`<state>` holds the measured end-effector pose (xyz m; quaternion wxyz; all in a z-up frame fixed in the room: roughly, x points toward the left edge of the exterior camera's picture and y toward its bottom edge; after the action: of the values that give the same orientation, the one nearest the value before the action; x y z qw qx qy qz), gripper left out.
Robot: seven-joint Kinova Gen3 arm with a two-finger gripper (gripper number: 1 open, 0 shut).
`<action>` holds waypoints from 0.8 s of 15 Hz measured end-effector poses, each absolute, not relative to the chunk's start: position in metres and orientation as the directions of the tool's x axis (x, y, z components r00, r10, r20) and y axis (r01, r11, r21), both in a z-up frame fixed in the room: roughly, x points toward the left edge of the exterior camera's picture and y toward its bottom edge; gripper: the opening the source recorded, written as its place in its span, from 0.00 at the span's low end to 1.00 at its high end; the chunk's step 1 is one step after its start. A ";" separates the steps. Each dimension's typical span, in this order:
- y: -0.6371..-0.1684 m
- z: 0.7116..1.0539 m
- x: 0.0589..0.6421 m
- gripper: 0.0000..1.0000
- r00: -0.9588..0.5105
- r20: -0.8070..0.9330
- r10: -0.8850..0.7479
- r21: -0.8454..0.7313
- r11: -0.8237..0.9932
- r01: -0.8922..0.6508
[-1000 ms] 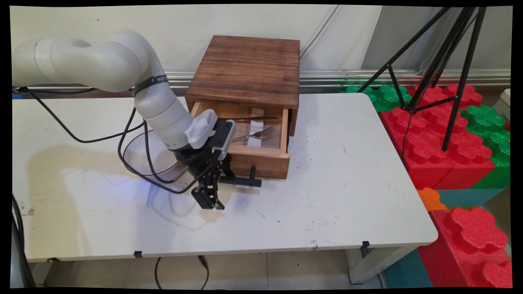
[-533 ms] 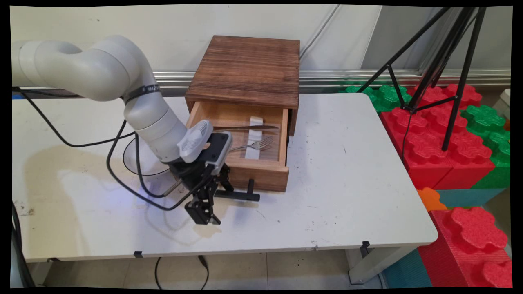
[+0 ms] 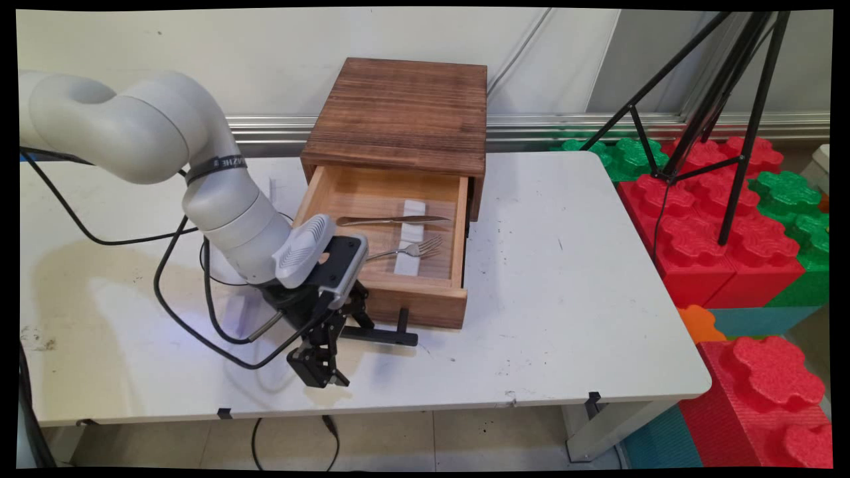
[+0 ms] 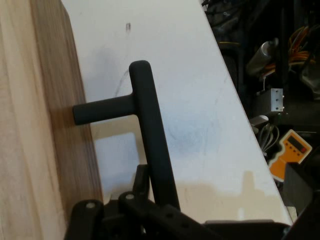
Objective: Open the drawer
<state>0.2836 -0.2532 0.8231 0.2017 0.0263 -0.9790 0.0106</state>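
Compared with a second ago, we see the wooden drawer (image 3: 425, 309) standing farther out of the dark-stained wooden cabinet (image 3: 398, 113), its front now closer to the table's near edge. The gripper (image 3: 345, 332) has come toward the near edge with it, and the arm's elbow sits lower and farther left. More of the drawer's pale floor is uncovered, so the table knife (image 3: 392, 220) and the fork (image 3: 408, 249) both lie in plain sight, each crossing a white strip (image 3: 410, 247) on the drawer bottom.

In the main view we find the gripper at the left end of the black bar handle (image 3: 385, 336), its fingers open around the bar. The hand view gives what the main view cannot: the handle (image 4: 150, 145) is a smooth, matte, round-section bar carried on a short round post set into the drawer's front face (image 4: 60, 125), whose grain runs in light and brown bands. It shows the bar passing down between the black linkage at the bottom edge.

The white table is scuffed and speckled, and the main view alone shows a white dish with a dark rim partly hidden behind the arm, the black tripod (image 3: 704, 113), and the red and green foam blocks (image 3: 724, 226) with knobbly tops at the right.
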 end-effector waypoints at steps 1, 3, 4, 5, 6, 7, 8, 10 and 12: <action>-0.251 0.822 0.284 1.00 -0.918 0.395 -0.041 -0.014 0.999 -0.050; -0.247 0.821 0.286 1.00 -0.919 0.392 -0.032 -0.019 0.999 -0.043; -0.245 0.820 0.287 1.00 -0.920 0.391 -0.027 -0.021 0.999 -0.038; -0.244 0.820 0.288 1.00 -0.921 0.390 -0.024 -0.022 0.999 -0.036; -0.242 0.819 0.288 1.00 -0.921 0.389 -0.019 -0.024 0.999 -0.031; -0.241 0.819 0.289 1.00 -0.921 0.389 -0.017 -0.026 0.999 -0.029; -0.240 0.819 0.290 1.00 -0.921 0.389 -0.013 -0.028 0.999 -0.026; -0.236 0.818 0.290 1.00 -0.921 0.389 -0.004 -0.031 0.999 -0.018; -0.234 0.818 0.290 1.00 -0.921 0.390 0.001 -0.033 0.999 -0.013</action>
<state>0.2896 -0.2335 0.8180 0.1989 0.0031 -0.9799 0.0177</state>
